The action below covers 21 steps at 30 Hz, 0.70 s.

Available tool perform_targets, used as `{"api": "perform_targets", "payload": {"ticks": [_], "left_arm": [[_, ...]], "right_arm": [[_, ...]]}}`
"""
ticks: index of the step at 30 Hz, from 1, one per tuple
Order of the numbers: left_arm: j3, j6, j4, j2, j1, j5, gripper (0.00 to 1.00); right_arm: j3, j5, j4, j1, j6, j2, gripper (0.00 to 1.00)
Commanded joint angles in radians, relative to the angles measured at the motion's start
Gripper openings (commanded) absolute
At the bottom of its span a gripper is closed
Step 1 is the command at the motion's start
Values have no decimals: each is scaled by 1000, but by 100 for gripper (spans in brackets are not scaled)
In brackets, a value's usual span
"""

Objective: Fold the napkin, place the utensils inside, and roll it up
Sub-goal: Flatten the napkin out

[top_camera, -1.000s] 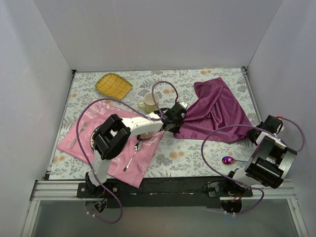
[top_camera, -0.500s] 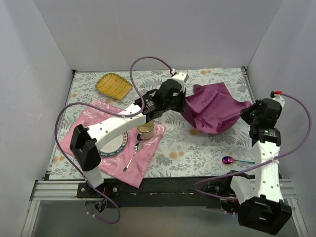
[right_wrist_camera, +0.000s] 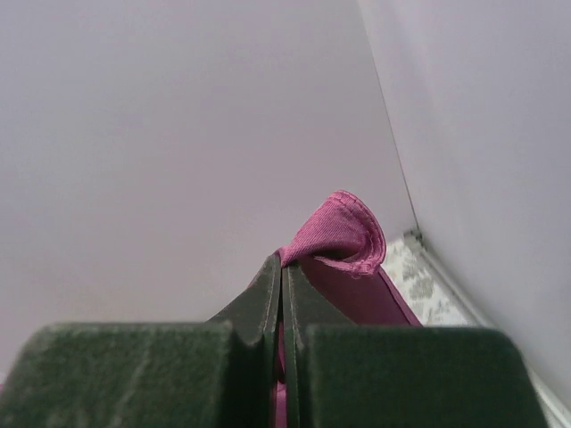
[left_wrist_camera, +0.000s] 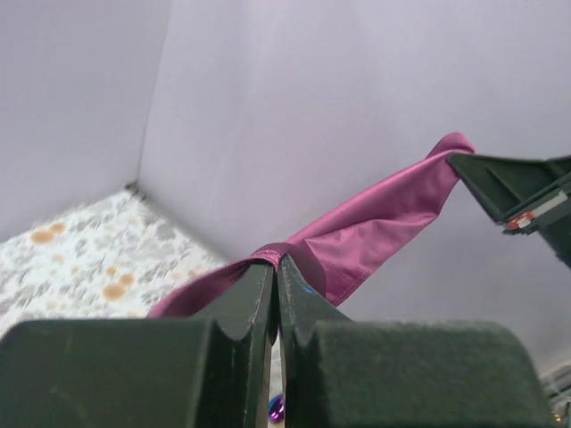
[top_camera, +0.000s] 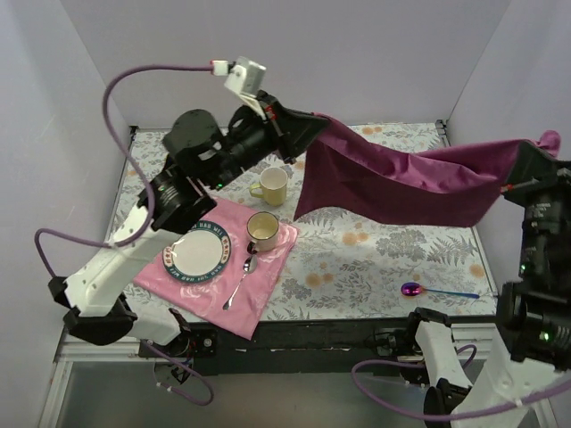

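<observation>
The dark purple-magenta napkin (top_camera: 401,183) hangs stretched in the air between my two grippers, high above the floral table. My left gripper (top_camera: 308,127) is shut on its left corner, seen as a hem over the fingertips in the left wrist view (left_wrist_camera: 276,260). My right gripper (top_camera: 528,153) is shut on its right corner, which curls over the tips in the right wrist view (right_wrist_camera: 283,266). The blue-handled utensil with the purple head (top_camera: 433,291) lies on the table at the front right, below the cloth.
A pink placemat (top_camera: 268,290) at the front left bears a plate (top_camera: 194,251), a cup (top_camera: 263,231) and a silver spoon (top_camera: 241,277). A yellow mug (top_camera: 271,185) stands behind it. Grey walls (top_camera: 375,53) close in the back and sides.
Both arms rose high and drew apart. The napkin went from lying on the table to bunched, lifted, and now stretched taut in the air.
</observation>
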Motion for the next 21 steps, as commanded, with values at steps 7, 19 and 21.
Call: {"api": "perform_targets", "payload": {"ticks": [7, 19, 21], "left_arm": [[-109, -103, 2, -70, 4, -233, 0], [-247, -223, 127, 344, 195, -70, 0], [-241, -196, 210, 439, 217, -54, 0]], "right_arm": [[-7, 68, -18, -3, -16, -21, 1], [-702, 195, 235, -3, 65, -46, 1], [-830, 187, 347, -3, 76, -17, 1]]}}
